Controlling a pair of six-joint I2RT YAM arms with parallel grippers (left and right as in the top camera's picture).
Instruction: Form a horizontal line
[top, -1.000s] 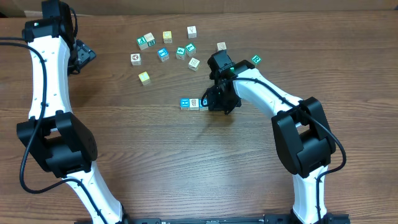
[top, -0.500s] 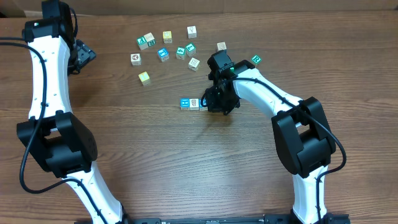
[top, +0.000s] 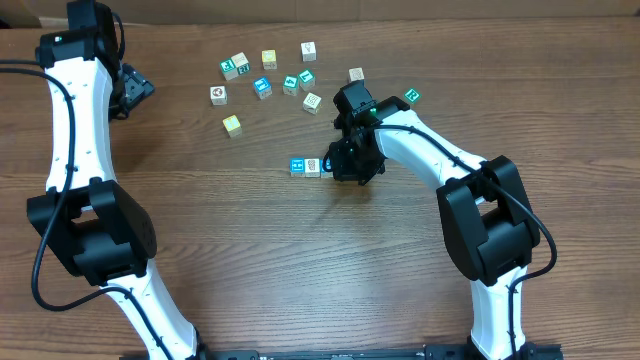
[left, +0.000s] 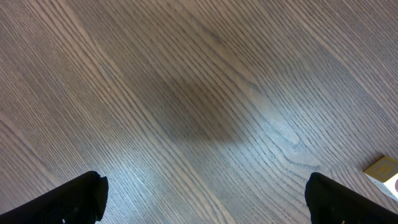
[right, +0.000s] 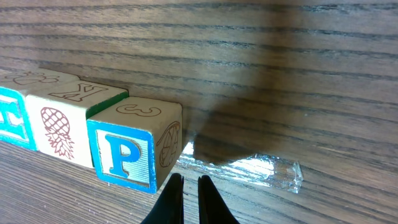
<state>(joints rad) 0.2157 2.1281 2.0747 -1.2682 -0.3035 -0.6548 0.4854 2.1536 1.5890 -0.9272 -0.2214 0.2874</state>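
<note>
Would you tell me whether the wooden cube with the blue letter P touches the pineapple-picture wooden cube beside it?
Touching. The right wrist view shows the P cube flush against the pineapple cube, no gap.

1. A brown wood-grain table (top: 250, 260) carries everything here.
2. Near its middle stands a straight row of small wooden cubes (top: 312, 166), touching side to side. The end cube with a blue letter P (right: 124, 158) sits against a pineapple-picture cube (right: 59, 127).
3. Farther back, loose wooden cubes (top: 262, 87) lie scattered, mostly apart.
4. A scrap of clear film (right: 261, 169) lies flat near the P.
</note>
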